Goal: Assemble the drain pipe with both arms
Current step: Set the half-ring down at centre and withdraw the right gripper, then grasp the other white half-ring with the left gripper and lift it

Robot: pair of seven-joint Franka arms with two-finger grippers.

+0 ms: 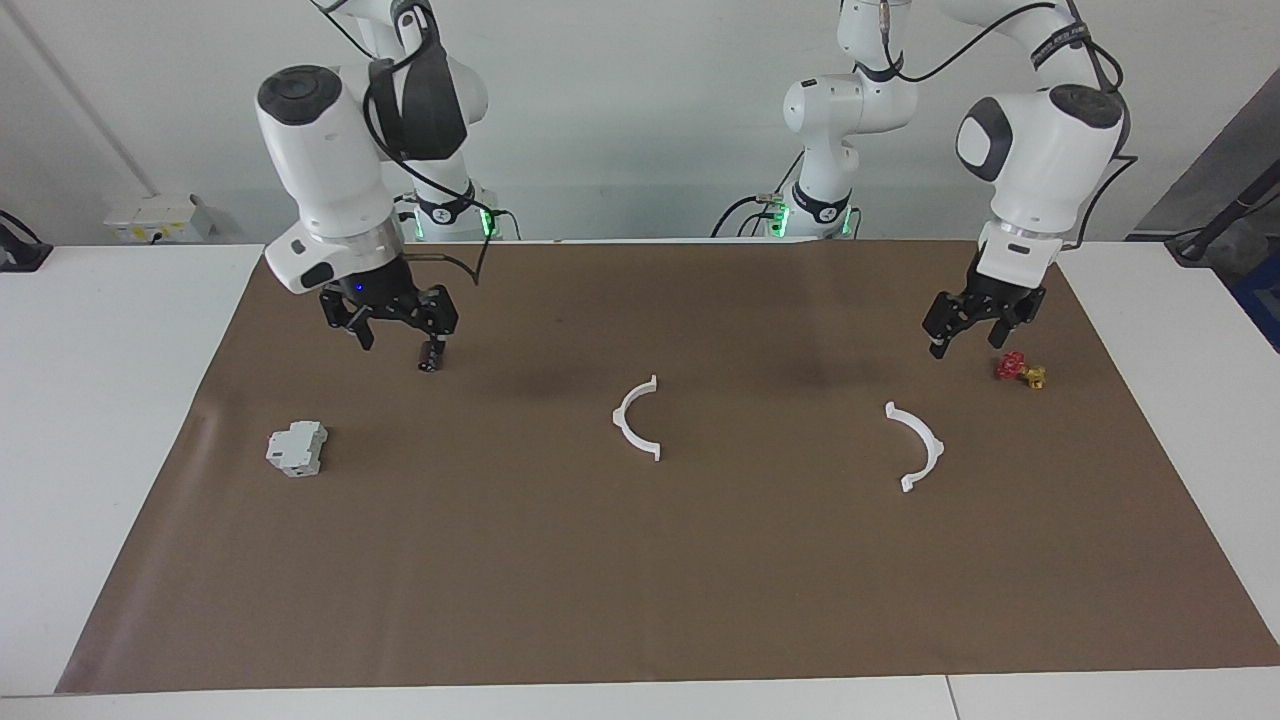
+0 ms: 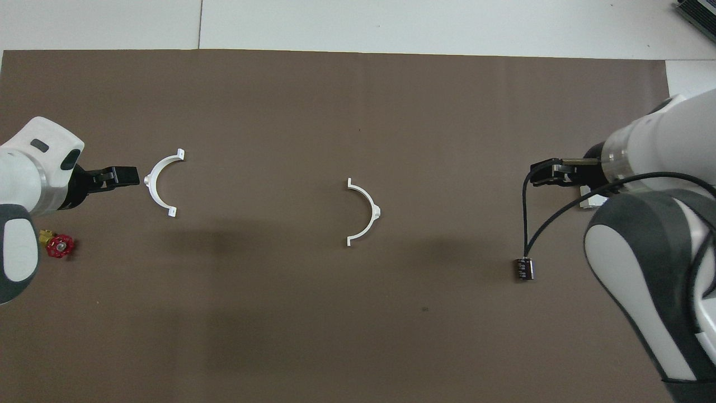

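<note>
The drain pipe is not yet assembled: its 2 white halves lie well apart on the brown mat (image 1: 700, 600). One half-ring (image 1: 634, 418) sits at the centre of the facing view, and the other half-ring (image 1: 917, 447) lies right of centre. Neither is held, so picking up, bringing together and joining all remain.

The right gripper (image 1: 390, 320) hangs at the upper left of the facing view, fingers spread and empty, above a small dark cylinder (image 1: 430, 356). The left gripper (image 1: 968, 325) hangs at the upper right, apparently open and empty, between the red-and-yellow piece (image 1: 1020, 370) and the nearby half-ring. A grey block (image 1: 296, 448) rests at the left.
</note>
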